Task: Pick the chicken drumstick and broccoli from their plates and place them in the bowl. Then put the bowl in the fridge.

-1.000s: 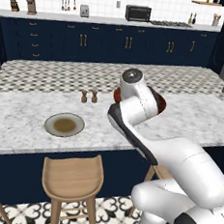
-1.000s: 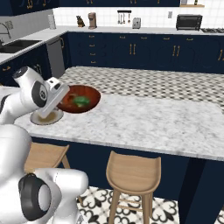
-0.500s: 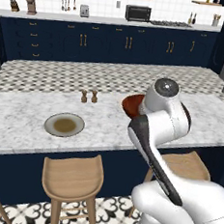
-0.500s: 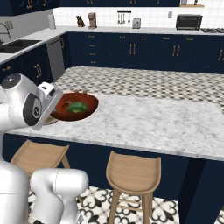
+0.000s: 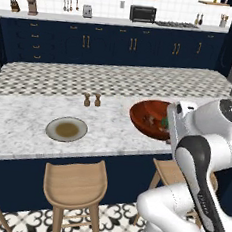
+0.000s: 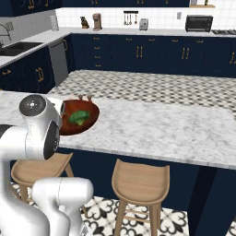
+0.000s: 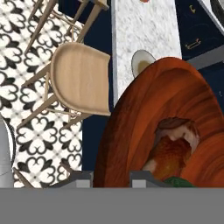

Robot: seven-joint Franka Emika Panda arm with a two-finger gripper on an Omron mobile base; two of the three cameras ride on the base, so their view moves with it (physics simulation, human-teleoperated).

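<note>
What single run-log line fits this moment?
tool: shut on bowl rim | bowl: lifted, tilted | contents: chicken drumstick, broccoli | fridge step: pending

Marble counter (image 5: 22,124) bears grey plate (image 5: 66,129), two shakers (image 5: 92,100).

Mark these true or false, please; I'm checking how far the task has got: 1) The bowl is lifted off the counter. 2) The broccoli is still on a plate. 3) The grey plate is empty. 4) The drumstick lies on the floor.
1) True: the hand grips the rim of the bowl, which hangs tilted at the counter edge.
2) False: the broccoli sits inside the bowl.
3) True: the grey plate holds nothing.
4) False: the chicken drumstick is in the bowl.
</note>
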